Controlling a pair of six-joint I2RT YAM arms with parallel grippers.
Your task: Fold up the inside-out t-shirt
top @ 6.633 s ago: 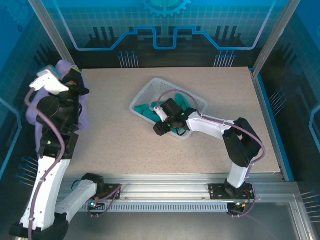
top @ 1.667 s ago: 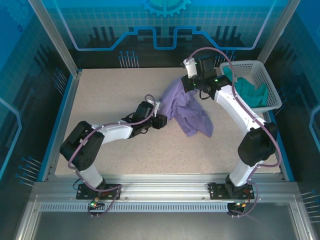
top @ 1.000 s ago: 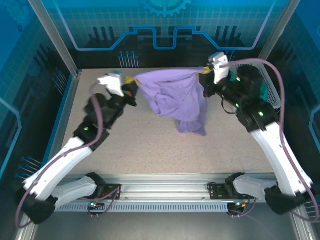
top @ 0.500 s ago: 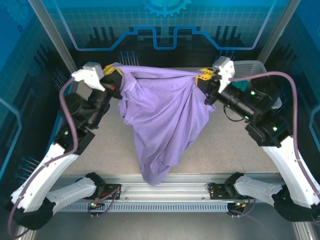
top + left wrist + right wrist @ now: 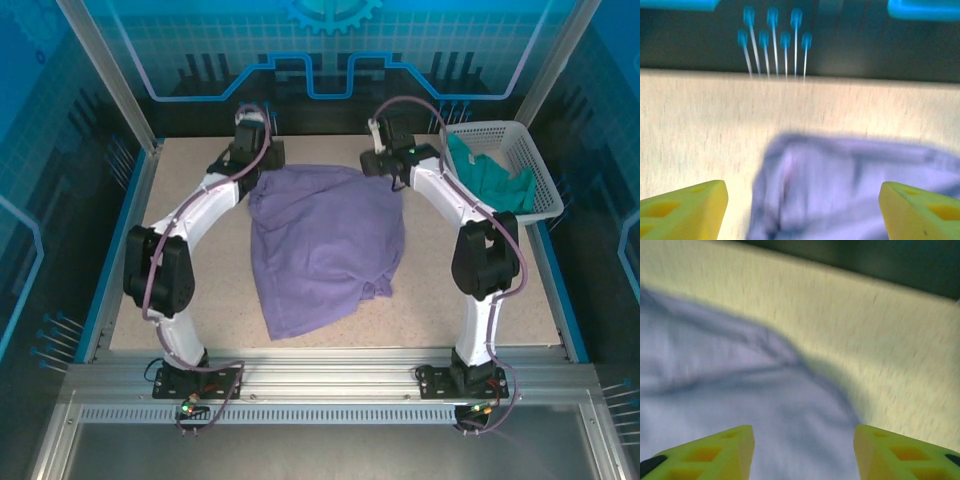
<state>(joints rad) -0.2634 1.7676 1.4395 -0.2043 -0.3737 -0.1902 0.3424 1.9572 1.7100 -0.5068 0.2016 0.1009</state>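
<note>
While both pairs of jaws stand apart and empty, the left gripper point(image 5: 800, 200) hangs over the far-left corner of the inside-out t-shirt point(image 5: 325, 240), at eleven o'clock on the table point(image 5: 200, 290). The right gripper point(image 5: 804, 445) hangs over the far-right corner at one o'clock. The shirt lies spread mid-table, tapering and rumpled toward six o'clock. Laying out looks unfinished; every fold is still to make.
</note>
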